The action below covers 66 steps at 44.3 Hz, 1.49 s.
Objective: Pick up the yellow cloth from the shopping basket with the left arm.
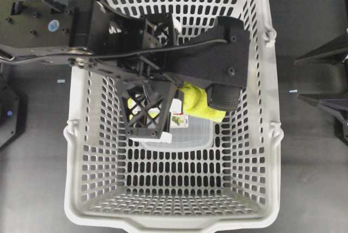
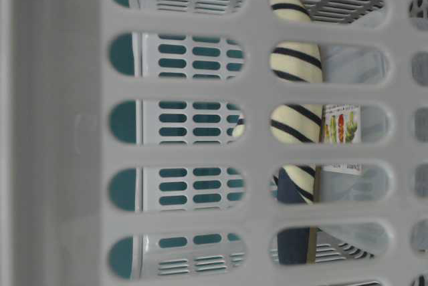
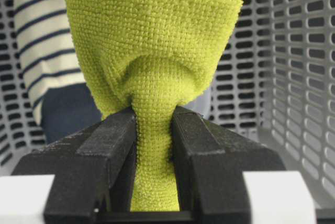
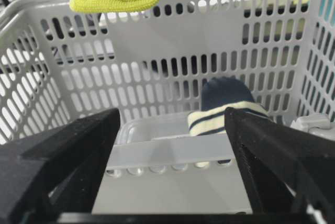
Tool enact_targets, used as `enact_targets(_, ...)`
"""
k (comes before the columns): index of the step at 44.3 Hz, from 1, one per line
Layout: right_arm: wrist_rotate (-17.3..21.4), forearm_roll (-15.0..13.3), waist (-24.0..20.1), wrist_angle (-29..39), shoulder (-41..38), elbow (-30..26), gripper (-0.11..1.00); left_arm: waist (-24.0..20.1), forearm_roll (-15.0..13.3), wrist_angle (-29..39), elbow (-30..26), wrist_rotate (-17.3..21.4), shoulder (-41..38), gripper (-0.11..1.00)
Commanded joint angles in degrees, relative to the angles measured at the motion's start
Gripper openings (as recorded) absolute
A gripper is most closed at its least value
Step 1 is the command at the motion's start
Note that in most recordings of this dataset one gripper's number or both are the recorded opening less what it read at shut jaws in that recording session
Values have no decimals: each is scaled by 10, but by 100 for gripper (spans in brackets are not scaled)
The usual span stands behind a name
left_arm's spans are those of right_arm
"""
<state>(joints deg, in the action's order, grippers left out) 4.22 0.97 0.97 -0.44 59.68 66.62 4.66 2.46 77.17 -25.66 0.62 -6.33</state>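
Yellow cloth (image 3: 157, 56) pinched in left end effector (image 3: 153, 145); keep squeezing, raise straight clear of basket rim (image 1: 272, 97).

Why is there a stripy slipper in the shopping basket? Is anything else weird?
The slipper leans against a clear plastic box in the basket. Odd cargo, but nothing is spilled or broken. The left pincer pinches the yellow cloth, lifted clear.

Left pincer (image 3: 153, 145) clamped tight above the basket, right pincer (image 4: 170, 156) spread wide.
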Motion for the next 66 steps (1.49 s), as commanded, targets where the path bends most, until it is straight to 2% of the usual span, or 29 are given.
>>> enact_targets(1,0,2,1,-6,-4,-4,77,-1,2,-1,-2,0,9,18)
enact_targets(66,-2,2,1,-6,3,-3,77,-2,2,23,5,-6,4,18)
